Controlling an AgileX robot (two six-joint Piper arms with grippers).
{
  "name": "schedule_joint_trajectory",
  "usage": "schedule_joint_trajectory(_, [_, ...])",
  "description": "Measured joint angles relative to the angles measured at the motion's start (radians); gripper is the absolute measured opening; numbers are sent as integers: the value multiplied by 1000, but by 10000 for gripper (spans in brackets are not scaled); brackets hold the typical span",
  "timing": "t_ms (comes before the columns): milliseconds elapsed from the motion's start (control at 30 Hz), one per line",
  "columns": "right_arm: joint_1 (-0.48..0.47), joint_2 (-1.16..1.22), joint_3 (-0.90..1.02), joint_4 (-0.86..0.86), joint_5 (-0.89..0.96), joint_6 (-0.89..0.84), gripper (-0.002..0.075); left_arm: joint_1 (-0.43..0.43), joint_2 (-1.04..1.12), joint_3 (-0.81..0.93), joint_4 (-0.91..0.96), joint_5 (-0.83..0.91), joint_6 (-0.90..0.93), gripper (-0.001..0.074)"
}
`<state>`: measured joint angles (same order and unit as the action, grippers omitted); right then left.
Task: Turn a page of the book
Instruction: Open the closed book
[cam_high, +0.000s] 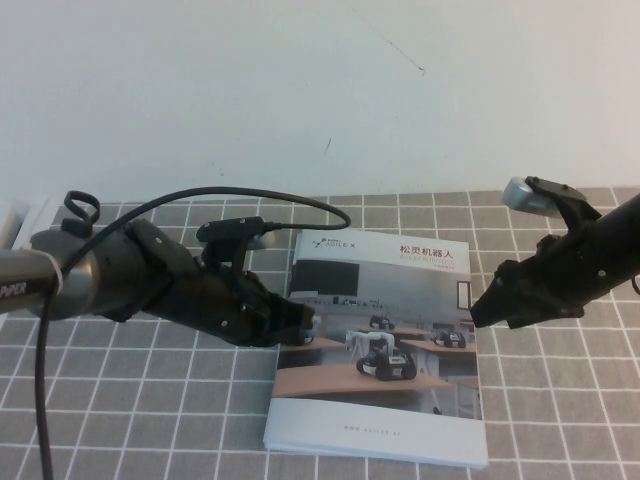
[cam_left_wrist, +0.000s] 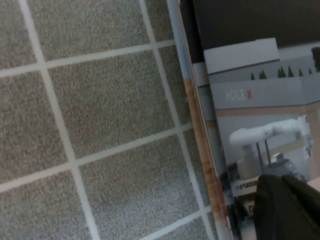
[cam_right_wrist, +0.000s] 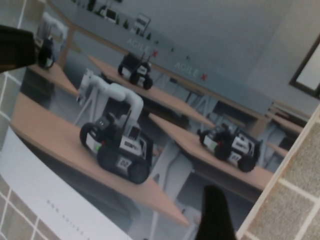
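Lying closed and flat on the grey checked tablecloth (cam_high: 120, 400), the book (cam_high: 385, 400) sits toward the near edge of the table, a little right of its middle. Its glossy cover carries a photograph of small wheeled robots on wooden desks, a red Chinese title at the far right corner of the cover, and a white band with small print along the near edge; a thin stack of white pages shows under that edge. The left gripper (cam_high: 300, 328) reaches in low from the left edge of the table, its tip at the book's left edge, roughly halfway along it; in the left wrist view a dark fingertip (cam_left_wrist: 287, 207) lies over the cover just inside that edge. Its fingers are closed; whether they press the cover cannot be told. The right gripper (cam_high: 482, 306) comes from the right edge of the table and hangs at the book's right edge, holding nothing; its fingers stand open.
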<state>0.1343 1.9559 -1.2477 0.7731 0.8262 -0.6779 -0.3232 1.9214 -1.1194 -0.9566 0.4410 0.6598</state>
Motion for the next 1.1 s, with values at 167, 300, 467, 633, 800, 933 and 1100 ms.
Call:
schedule_joint_trajectory(167, [2, 32, -2, 2, -21, 28, 450, 0, -2, -1, 47, 10, -22, -4])
schedule_joint_trajectory(300, [13, 62, -2, 35, -21, 30, 451, 0, -2, -5, 58, 19, -24, -4])
schedule_joint_trajectory(467, [37, 72, -2, 59, -22, 28, 452, 0, -2, -5, 58, 23, -29, -4])
schedule_joint_trajectory(633, [40, 72, -2, 69, -22, 28, 452, 0, -2, -5, 56, 27, -45, -4])
schedule_joint_trajectory(800, [40, 79, -2, 81, -28, 28, 449, 0, -2, -5, 52, 27, -45, -4])
schedule_joint_trajectory(933, [49, 99, -2, 99, -30, 21, 437, 0, -2, -5, 50, 27, -45, -4])
schedule_joint_trajectory(1100, [63, 105, -7, 110, -32, 6, 430, 0, -2, -5, 48, 27, -45, -4])
